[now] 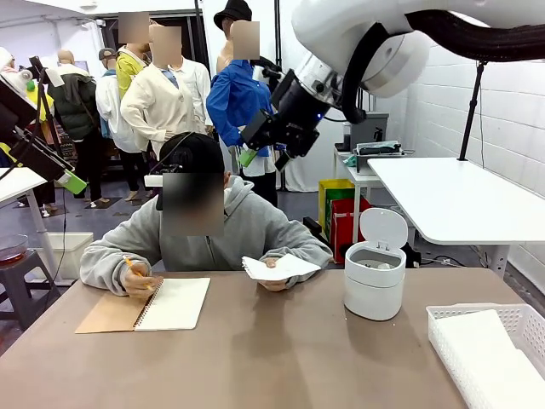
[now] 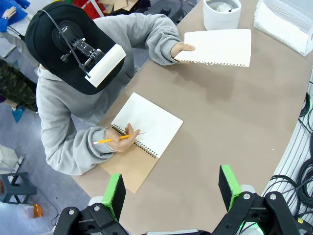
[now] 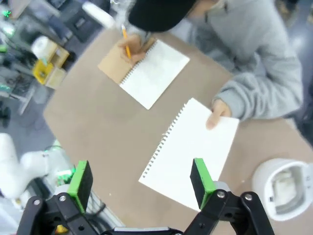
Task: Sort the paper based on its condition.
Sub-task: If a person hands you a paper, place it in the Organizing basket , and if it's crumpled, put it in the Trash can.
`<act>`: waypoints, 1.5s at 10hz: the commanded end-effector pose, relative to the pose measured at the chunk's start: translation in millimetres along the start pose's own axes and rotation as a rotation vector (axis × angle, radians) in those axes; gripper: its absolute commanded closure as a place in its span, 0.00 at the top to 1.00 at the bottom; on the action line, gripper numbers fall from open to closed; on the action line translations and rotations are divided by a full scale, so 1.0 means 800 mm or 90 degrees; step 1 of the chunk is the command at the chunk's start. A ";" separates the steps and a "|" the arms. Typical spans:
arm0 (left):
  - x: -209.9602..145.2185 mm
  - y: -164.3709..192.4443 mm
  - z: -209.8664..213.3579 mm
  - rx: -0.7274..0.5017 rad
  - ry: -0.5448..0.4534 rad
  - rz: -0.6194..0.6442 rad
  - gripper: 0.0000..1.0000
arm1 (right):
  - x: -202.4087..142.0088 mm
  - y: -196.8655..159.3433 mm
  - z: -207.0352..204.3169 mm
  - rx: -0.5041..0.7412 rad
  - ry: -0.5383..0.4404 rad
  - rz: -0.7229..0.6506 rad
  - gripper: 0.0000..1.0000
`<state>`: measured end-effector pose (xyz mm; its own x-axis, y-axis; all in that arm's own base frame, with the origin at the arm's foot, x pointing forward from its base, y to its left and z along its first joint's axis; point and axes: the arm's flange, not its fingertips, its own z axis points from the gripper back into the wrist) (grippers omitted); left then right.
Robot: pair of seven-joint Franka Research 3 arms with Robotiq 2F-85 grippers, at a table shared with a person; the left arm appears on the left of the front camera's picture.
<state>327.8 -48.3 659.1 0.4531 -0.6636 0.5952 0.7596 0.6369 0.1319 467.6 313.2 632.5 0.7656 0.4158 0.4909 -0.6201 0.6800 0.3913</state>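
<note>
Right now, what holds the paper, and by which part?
The person's hand holds the paper by one short edge. The left end effector and right end effector are open, empty.

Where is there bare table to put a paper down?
The widest bare patch of table lies between the notebook and the white bin, nearer the robot than the sheet the person holds. It is crowded at the right edge, where the basket sits beside the bin.

Front view: basket (image 1: 477,308) was cut off by right and bottom edges; sheet count inside could not be told. Right wrist view: bin (image 3: 259,188) was cut by right edge, contents blurred. Person's hand (image 1: 274,284) lay mostly hidden under held paper (image 1: 285,267). Any writing on notebook (image 2: 146,122) page was too small to tell.
</note>
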 end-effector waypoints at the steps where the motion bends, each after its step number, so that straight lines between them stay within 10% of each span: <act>1: 0.000 0.000 0.000 0.001 0.001 0.000 1.00 | -0.016 -0.024 -0.016 0.029 -0.019 -0.141 1.00; 6: 0.000 0.000 0.000 0.001 0.001 0.000 1.00 | -0.077 -0.091 -0.053 0.077 0.044 -0.401 1.00; 7: 0.000 0.000 0.000 0.001 0.001 0.000 1.00 | -0.075 -0.079 -0.054 0.102 0.039 -0.272 1.00; 11: 0.000 0.000 0.000 0.001 0.001 0.000 1.00 | -0.066 -0.091 -0.058 0.059 0.049 -0.343 1.00; 15: 0.000 0.000 0.000 0.001 0.001 0.000 1.00 | -0.081 -0.166 -0.100 0.177 0.169 -0.569 1.00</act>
<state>327.8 -48.4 659.1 0.4530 -0.6638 0.5952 0.7597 0.6367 0.1319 503.9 245.2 485.8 0.9810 0.0015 -0.1939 0.1406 0.6836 0.7162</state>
